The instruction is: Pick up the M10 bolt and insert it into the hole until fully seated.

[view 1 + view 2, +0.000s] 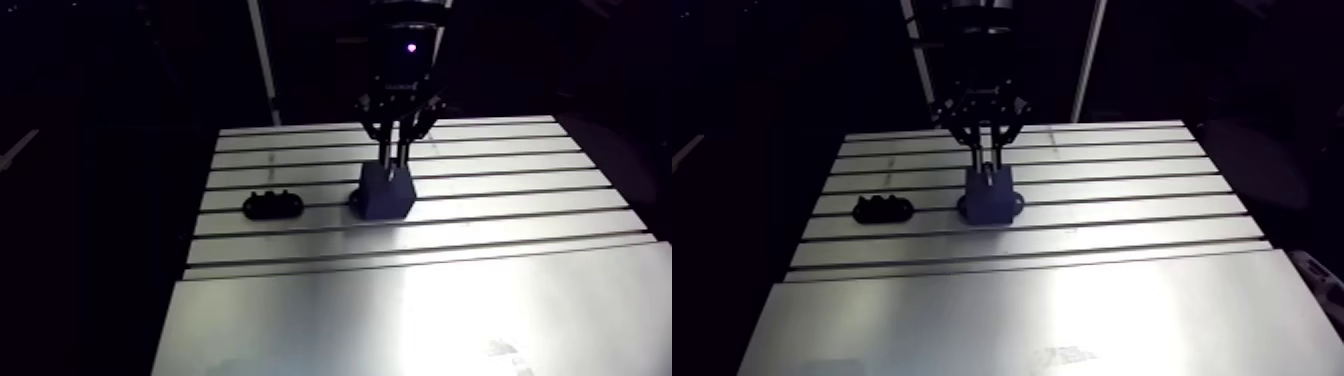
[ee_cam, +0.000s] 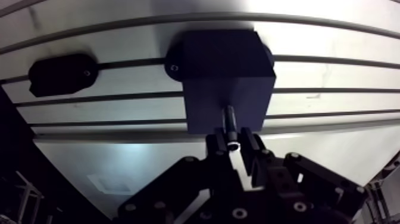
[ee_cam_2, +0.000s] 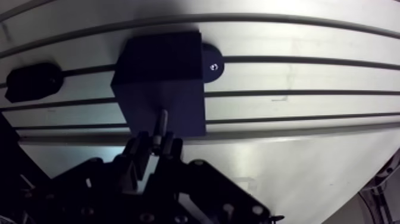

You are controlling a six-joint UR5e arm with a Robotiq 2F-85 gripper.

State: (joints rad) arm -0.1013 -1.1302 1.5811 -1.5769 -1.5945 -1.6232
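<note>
A dark blue block (image 2: 226, 77) with mounting ears stands bolted on the slotted aluminium table (image 2: 333, 42). My gripper (image 2: 233, 145) hangs directly over its top face, shut on the head end of a dark M10 bolt (image 2: 230, 122). The bolt's shank points down at the block and its tip meets the block's top face (image 3: 161, 113); the hole itself is hidden by the bolt. In the arm view the gripper (image 1: 392, 160) stands upright over the block (image 1: 387, 192) near the table's middle.
A small black oval holder (image 1: 272, 205) lies on the table left of the block, seen too in the wrist view (image 2: 62, 72). Parallel T-slots run across the table (image 1: 500, 215). A smooth plate (image 1: 420, 320) covers the near part.
</note>
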